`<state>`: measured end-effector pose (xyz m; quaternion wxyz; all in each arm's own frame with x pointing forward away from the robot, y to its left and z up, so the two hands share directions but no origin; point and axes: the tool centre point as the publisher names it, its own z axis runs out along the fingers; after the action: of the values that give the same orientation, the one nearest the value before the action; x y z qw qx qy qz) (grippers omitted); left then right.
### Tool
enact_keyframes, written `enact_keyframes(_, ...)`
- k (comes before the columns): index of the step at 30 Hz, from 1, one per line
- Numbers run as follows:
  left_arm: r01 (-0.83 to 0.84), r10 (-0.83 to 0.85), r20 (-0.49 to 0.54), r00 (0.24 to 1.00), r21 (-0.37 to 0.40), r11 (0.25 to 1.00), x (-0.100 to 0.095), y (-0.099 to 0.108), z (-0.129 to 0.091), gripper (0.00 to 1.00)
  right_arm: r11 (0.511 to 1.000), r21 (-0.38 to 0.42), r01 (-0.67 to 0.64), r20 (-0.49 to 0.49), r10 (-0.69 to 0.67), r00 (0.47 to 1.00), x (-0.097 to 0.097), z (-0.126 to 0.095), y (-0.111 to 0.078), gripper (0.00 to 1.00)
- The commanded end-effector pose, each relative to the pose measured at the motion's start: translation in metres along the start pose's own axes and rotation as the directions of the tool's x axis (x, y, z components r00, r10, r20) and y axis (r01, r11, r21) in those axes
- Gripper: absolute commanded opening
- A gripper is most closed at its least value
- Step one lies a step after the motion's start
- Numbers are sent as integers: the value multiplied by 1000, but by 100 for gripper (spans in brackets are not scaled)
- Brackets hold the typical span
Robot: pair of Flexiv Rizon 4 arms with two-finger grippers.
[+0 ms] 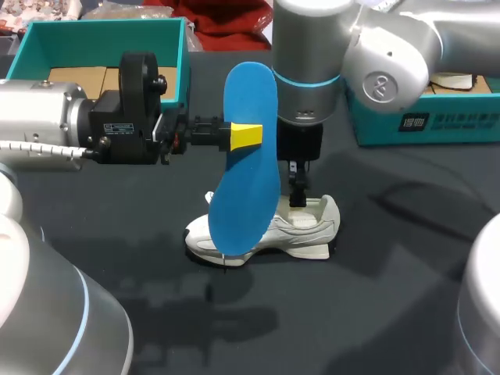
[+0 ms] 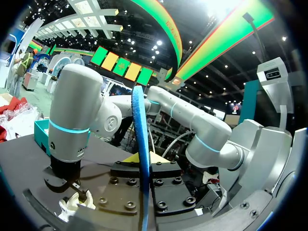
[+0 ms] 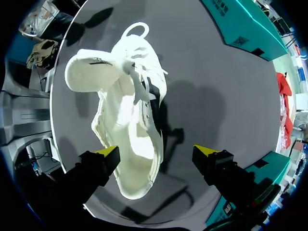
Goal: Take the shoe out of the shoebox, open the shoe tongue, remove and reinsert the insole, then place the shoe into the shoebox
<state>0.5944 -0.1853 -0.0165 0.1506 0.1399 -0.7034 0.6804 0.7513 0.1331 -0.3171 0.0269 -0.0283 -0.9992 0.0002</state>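
Head cam: high behind, looking down at table (image 1: 375, 312). Left wrist cam: level, edge-on to blue insole (image 2: 139, 110) in left gripper (image 2: 143, 159). Right wrist cam: straight down past right gripper (image 3: 157, 151), close over white shoe (image 3: 130, 139). Shoe's in all three.

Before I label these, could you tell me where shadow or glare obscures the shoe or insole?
Head view: shoe and insole evenly lit, shadows falling on the table. Left wrist view: ceiling glare overhead, insole clear. Right wrist view: shoe's inside washed out.
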Motion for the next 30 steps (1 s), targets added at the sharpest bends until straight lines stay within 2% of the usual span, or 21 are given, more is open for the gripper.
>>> enact_keyframes(1, 0, 0, -2, 1000, 0, 1000, -2, 0, 4, 0, 1000, 22, -1, -7, 1, 1000, -5, 5, 9, 100)
enact_keyframes(8, 0, 0, -2, 1000, 0, 1000, -2, 0, 4, 0, 1000, 23, 5, -5, -5, 1000, -5, 5, 11, 100)
enact_keyframes(16, 0, 0, -2, 1000, 0, 1000, -2, 0, 4, 0, 1000, 11, 25, -16, -25, 1000, -9, 27, 22, 100)
enact_keyframes(26, 0, 0, -2, 1000, 0, 1000, -2, 0, 4, 0, 999, 12, 41, -37, -40, 999, -12, 43, 22, 100)
enact_keyframes(30, 0, 0, -2, 1000, 0, 1000, -2, 0, 4, 0, 999, 2, 44, -48, -44, 998, -13, 50, 20, 92)
